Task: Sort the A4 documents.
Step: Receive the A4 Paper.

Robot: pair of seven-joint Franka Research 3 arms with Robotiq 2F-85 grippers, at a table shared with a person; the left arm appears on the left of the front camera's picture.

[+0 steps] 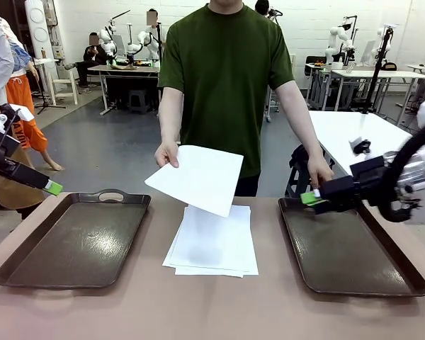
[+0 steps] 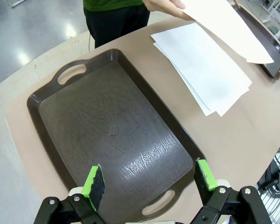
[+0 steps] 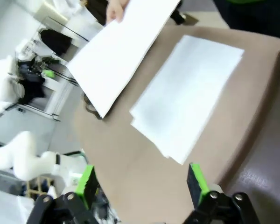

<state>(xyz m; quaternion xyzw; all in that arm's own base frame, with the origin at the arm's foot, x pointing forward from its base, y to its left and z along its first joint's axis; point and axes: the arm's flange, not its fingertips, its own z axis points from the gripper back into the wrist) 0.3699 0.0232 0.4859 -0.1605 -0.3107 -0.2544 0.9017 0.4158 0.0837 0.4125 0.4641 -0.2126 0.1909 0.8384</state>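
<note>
A stack of white A4 documents (image 1: 214, 242) lies on the table between two dark brown trays; it also appears as the stack (image 2: 203, 65) and the stack (image 3: 189, 95). The person's hand (image 1: 167, 154) holds one sheet (image 1: 198, 177) in the air above the stack, seen too as the lifted sheet (image 2: 228, 25) and the lifted sheet (image 3: 121, 49). My left gripper (image 2: 149, 182) hangs open above the near end of the left tray (image 2: 112, 135). My right gripper (image 3: 140, 182) is open over the right tray (image 3: 266, 168), holding nothing.
The left tray (image 1: 74, 237) and the right tray (image 1: 350, 248) flank the stack. The person stands at the far side with the other hand (image 1: 319, 170) near the right tray's far end. Other tables and people stand farther back.
</note>
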